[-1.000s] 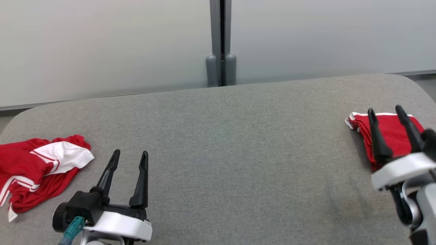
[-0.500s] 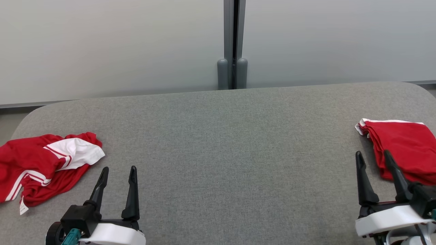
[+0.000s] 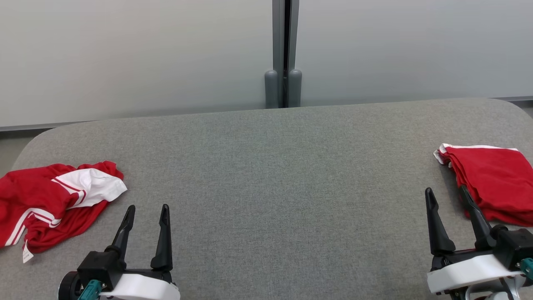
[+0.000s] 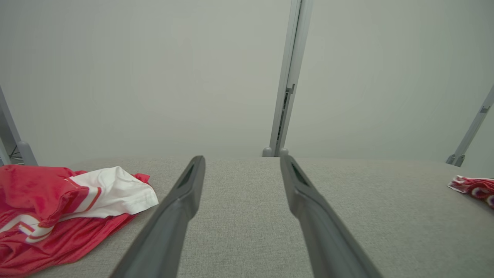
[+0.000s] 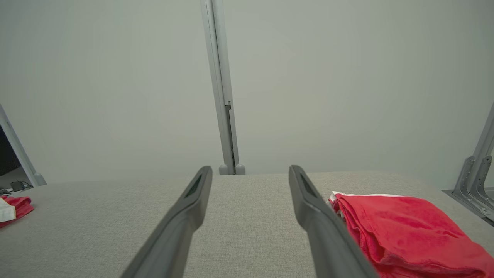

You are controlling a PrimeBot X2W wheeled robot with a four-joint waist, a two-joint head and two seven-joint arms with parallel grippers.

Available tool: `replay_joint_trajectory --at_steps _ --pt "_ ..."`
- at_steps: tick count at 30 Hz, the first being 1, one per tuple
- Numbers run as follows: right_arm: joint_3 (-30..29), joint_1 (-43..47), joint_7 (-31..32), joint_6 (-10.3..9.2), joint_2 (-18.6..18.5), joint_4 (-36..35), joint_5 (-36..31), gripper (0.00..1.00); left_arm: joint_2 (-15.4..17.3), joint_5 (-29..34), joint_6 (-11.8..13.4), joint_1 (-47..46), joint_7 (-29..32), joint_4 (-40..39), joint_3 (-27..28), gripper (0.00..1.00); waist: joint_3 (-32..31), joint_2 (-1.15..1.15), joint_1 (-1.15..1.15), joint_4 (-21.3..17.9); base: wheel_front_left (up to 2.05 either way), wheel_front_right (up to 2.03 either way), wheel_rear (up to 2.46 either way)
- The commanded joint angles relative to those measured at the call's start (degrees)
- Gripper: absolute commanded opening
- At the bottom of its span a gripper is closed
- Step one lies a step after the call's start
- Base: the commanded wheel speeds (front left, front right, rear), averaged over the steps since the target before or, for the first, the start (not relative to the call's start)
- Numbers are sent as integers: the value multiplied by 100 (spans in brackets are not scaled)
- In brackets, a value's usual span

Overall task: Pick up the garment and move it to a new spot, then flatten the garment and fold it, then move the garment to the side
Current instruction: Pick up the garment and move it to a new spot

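Jaws spread on left gripper (image 3: 148,207) and right gripper (image 3: 446,190), nothing held — crumpled garment (image 3: 54,200), seemingly bunched in layers, could be caught by one layer and dropped.

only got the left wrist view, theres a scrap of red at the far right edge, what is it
Observer: A folded red garment, lying neat on the right end of the table, with white trim along its far edge.
Operator: wheres the right end effector
Observer: The right end effector is open and empty, beside that garment's left edge.
Operator: anything cut off on my left side
Observer: The crumpled garment has a small white tag sticking out at its near edge.
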Motion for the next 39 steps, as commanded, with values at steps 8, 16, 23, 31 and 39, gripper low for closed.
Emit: replay_joint_trajectory --at_steps 8,16,23,31,39 --pt "86 56 -26 -1 -80 -17 58 100 -23 67 -72 -93 1 74 80 100 15 0 0 86 0 0 0" --pt "253 63 -27 -1 -83 -39 145 100 -34 136 -76 -100 1 182 137 100 -23 0 0 633 0 0 0" --pt "457 45 -26 -1 -78 -22 221 100 -10 176 -53 -110 0 262 188 100 -77 0 0 1348 0 0 0" --pt "622 -51 -27 -1 -58 -8 250 100 5 146 -7 -49 1 233 285 100 -23 0 0 2009 0 0 0" --pt "726 -203 -26 -1 -77 -14 291 100 4 134 -5 -206 0 225 290 100 101 0 0 2172 0 0 0"
